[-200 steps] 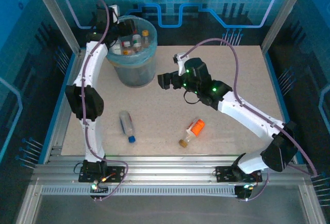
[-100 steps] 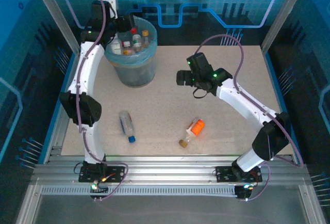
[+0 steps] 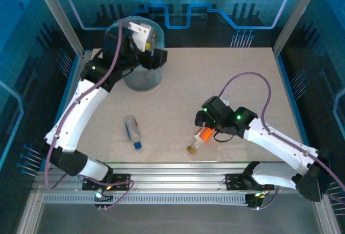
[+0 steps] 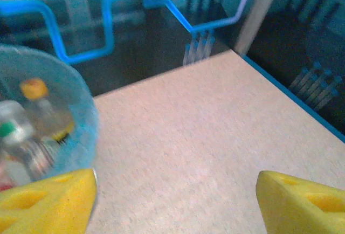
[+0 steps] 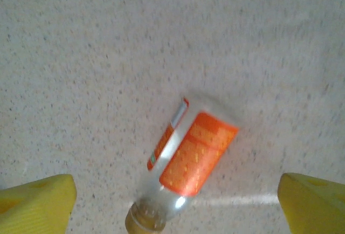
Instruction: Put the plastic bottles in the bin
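Note:
An orange-labelled plastic bottle (image 3: 204,135) lies on the table, its brownish cap toward the near edge. My right gripper (image 3: 200,119) hovers just above it, open. In the right wrist view the bottle (image 5: 194,158) lies between the wide yellow fingertips (image 5: 38,201), untouched. A second clear bottle with a blue cap (image 3: 132,130) lies left of centre. The pale-blue bin (image 3: 141,80) stands at the back left, my left arm across its top. My left gripper (image 3: 156,57) is open and empty by the bin's right rim. Several bottles (image 4: 40,110) show through the bin wall (image 4: 81,131).
Bare speckled tabletop (image 4: 205,137) spreads right of the bin to the blue-edged far right border (image 4: 291,94). Metal frame posts (image 3: 54,13) stand at the back corners. A rail (image 3: 172,166) runs along the near edge, by the arm bases.
The left arm swung from the bin's left side across its top, gripper now at its right rim. The right arm dropped from mid-table toward the near edge, over the orange-labelled bottle.

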{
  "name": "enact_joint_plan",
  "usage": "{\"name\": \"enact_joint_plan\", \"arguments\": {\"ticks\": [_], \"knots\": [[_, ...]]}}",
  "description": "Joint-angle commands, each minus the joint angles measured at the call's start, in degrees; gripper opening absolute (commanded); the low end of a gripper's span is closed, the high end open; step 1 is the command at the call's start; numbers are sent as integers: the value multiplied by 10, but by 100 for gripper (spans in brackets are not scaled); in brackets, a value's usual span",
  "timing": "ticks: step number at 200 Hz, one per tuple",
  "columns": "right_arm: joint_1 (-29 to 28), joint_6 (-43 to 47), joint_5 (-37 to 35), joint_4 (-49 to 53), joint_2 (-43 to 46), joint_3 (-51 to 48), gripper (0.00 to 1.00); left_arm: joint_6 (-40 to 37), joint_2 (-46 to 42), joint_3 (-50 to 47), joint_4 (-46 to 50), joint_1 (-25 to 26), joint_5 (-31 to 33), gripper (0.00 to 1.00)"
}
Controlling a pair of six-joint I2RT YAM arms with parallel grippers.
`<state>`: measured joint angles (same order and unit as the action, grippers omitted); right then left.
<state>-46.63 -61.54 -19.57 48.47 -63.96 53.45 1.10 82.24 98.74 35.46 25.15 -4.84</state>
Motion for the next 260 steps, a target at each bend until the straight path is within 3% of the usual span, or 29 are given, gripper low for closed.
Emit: {"name": "enact_joint_plan", "arguments": {"ticks": [1, 19, 95, 154, 219, 260], "knots": [[-36, -115, -25, 0, 14, -27, 97, 10, -44, -54, 28, 12, -56, 79], [-69, -151, -49, 8, 11, -45, 96, 19, -65, -85, 53, 12, -84, 79], [-122, -231, -57, -30, -55, -48, 92, 23, -107, -157, 94, 12, -85, 78], [-123, -256, -39, -53, -120, -43, 81, -3, -99, -173, 106, 11, -71, 77], [-117, -273, -20, -65, -206, -36, 84, -22, -90, -184, 95, 10, -68, 77], [-101, -244, 23, -109, -251, -34, 71, -28, -79, -182, 93, 9, -71, 74]]}}
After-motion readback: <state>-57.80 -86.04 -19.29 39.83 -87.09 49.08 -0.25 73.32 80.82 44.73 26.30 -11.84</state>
